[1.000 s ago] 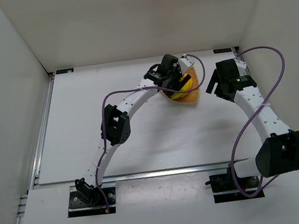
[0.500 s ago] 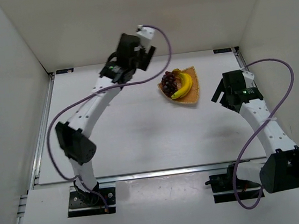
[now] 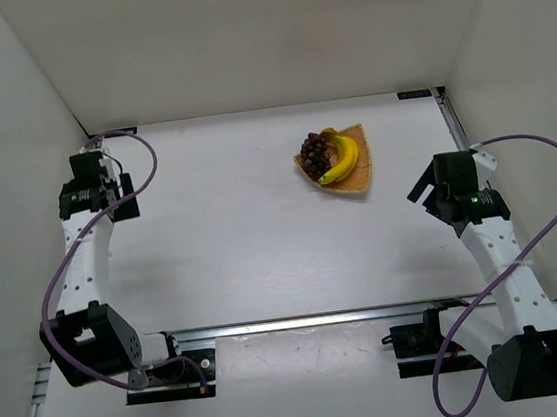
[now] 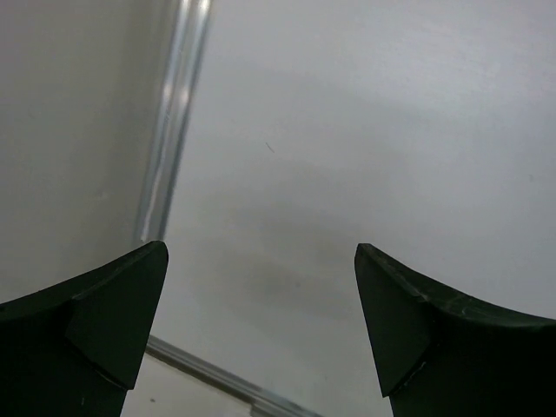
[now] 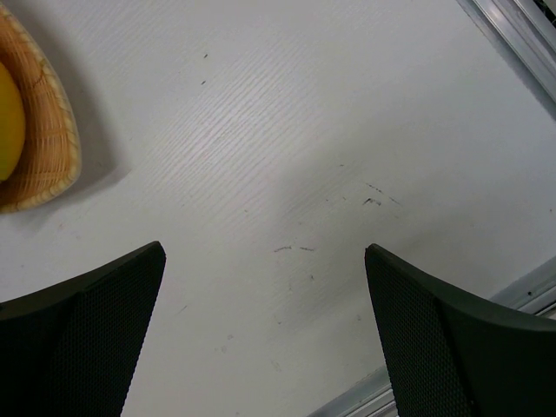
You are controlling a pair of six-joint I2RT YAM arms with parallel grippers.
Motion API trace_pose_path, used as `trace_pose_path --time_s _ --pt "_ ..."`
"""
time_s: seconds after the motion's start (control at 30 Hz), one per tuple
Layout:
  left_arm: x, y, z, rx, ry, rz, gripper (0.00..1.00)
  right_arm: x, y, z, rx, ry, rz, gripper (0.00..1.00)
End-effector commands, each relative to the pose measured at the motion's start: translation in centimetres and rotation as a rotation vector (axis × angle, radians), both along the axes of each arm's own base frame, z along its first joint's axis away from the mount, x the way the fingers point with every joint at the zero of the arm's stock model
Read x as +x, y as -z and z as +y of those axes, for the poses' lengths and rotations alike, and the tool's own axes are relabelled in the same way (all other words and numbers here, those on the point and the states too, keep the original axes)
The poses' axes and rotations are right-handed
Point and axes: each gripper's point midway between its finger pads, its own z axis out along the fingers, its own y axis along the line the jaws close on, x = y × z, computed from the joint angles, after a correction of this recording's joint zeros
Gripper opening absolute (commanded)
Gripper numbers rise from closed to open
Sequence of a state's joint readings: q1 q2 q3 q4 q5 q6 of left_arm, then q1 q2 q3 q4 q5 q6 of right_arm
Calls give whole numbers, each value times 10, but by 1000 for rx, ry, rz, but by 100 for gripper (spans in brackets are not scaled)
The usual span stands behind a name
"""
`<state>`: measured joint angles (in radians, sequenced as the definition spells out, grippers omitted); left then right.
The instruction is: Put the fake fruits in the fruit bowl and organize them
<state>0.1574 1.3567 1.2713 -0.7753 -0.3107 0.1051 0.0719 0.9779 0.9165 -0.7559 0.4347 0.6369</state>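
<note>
The fruit bowl (image 3: 358, 181), a tan woven basket, sits at the back of the table, right of centre. In it lie the yellow banana (image 3: 341, 159) and, to its left, the dark purple grapes (image 3: 314, 150). My left gripper (image 3: 121, 198) hangs open and empty at the far left edge of the table, well away from the bowl. My right gripper (image 3: 430, 191) is open and empty, just right of the bowl. In the right wrist view the bowl's rim (image 5: 54, 130) and a sliver of banana (image 5: 7, 122) show at upper left of the open gripper (image 5: 265, 249). The left wrist view shows its gripper (image 4: 261, 249) over bare table.
An aluminium rail (image 4: 174, 122) runs along the table's left edge beside the left gripper, with the white side wall (image 3: 6, 199) just beyond. Another rail (image 5: 521, 26) borders the right side. White walls enclose the table at the back and both sides.
The left arm swung from above the bowl, up and over, to the far left edge of the table. The right arm drew back toward the near right. The fruits now show uncovered in the bowl.
</note>
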Motion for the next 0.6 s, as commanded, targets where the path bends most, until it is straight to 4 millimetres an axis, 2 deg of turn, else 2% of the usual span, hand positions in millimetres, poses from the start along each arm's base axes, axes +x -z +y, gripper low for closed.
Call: trace_pose_path --time_s 0.0,0.07,0.2,0.47,0.57 --pt "-31 20 -33 -152 57 27 100 -2 5 6 56 16 -13 100" --pt "-38 23 -44 -202 84 13 100 -4 7 8 71 15 -13 100" --pt "-36 19 -62 -286 137 -19 100 -8 10 12 99 16 -8 100" --pt "-31 24 -66 -312 140 0 100 -17 14 10 86 16 4 100" --pt "-30 21 -77 -351 197 -11 100 -21 20 15 98 -20 25 100"
